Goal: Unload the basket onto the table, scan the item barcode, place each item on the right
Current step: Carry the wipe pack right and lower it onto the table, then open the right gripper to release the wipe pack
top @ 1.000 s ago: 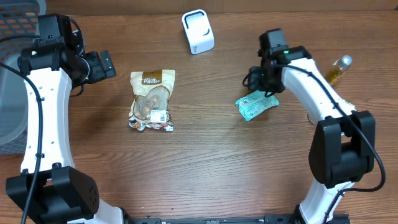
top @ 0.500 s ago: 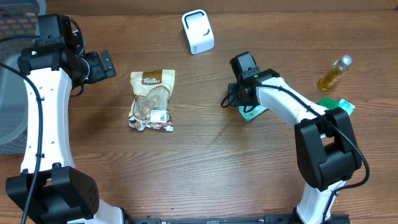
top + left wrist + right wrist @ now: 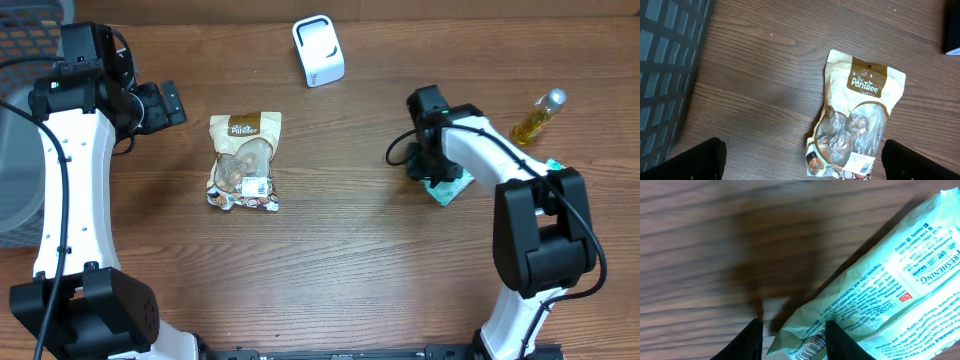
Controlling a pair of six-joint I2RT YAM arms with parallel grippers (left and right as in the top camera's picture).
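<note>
Wood table (image 3: pixel 330 250): right claw (image 3: pixel 792 340) grips green packet (image 3: pixel 880 295) edge.

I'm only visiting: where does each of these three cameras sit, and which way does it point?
Overhead: fixed above the wooden table, looking straight down; both white arms, left claw and right claw show.
Left wrist: on the left arm, looking down at the brown snack pouch; its dark fingers show below.
Right wrist: close above the mint-green plastic packet; its fingers flank the packet's corner.
Shared: overhead and left wrist both see the pouch.
</note>
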